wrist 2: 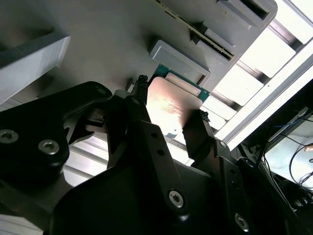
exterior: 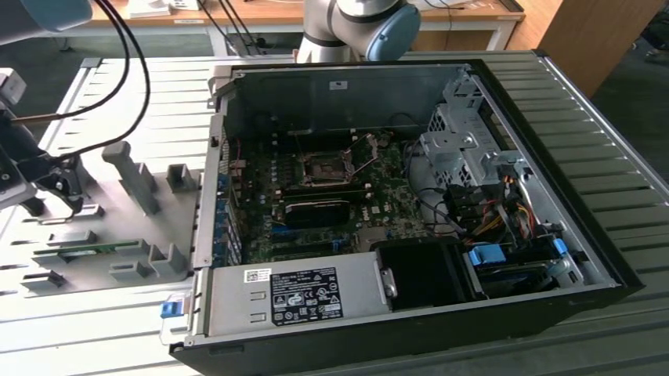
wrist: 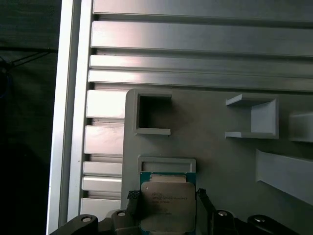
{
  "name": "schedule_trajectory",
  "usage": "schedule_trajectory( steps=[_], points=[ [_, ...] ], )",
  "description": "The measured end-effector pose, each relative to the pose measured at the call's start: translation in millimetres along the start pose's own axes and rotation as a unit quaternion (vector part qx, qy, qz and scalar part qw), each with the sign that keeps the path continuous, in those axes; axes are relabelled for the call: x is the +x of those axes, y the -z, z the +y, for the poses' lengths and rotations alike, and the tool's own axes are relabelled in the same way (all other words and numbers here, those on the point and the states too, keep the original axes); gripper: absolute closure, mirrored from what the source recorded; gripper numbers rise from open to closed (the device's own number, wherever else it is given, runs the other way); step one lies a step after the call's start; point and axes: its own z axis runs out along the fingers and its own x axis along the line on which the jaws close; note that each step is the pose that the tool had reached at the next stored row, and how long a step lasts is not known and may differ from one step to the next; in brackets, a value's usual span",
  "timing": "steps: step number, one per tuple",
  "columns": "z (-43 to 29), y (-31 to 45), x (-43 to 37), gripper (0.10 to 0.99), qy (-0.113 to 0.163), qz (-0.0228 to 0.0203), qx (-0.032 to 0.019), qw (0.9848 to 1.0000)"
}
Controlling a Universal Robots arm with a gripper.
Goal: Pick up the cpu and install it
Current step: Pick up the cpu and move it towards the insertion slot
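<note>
- The cpu [wrist: 167, 208] [wrist 2: 171, 110] is seen in both wrist views between the two black fingers [wrist 2: 146, 127] of the gripper [wrist: 167, 196] [wrist 2: 171, 98], with its silver top plate facing up.
- One finger is laid against each of two opposite edges of the cpu, and no gap is seen on either side, so the gripper is closed to the chip's width and has hold of it.
- Whether the cpu has been lifted off its seat cannot be told.
- The far edge of the cpu is set just beside a low grey block [wrist: 166, 162] [wrist 2: 178, 61].
- The block is fixed to a grey fixture plate [wrist: 215, 156] [exterior: 115, 227], on which two open-sided pockets [wrist: 151, 115] [wrist: 254, 117] are also mounted.
- In the exterior view the gripper [exterior: 52, 205] is found low over this plate, at the exterior view's left.
- The plate is carried by a ribbed metal table [wrist: 195, 36] [exterior: 616, 180].
- An open computer case [exterior: 345, 94] is laid on the table, towards the exterior view's right of the plate and well apart from the gripper.
- Inside it a motherboard [exterior: 313, 211] with a metal-framed square socket [exterior: 326, 171] is visible.
- The arm's base [exterior: 350, 27] is seen beyond the case.
</note>
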Motion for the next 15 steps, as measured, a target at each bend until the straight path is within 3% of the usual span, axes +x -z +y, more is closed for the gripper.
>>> schedule_trajectory(
  steps=[15],
  points=[
    [0.5,10.3,0.1,0.545,0.000,0.0000,0.0000,1.0000]
  ],
)
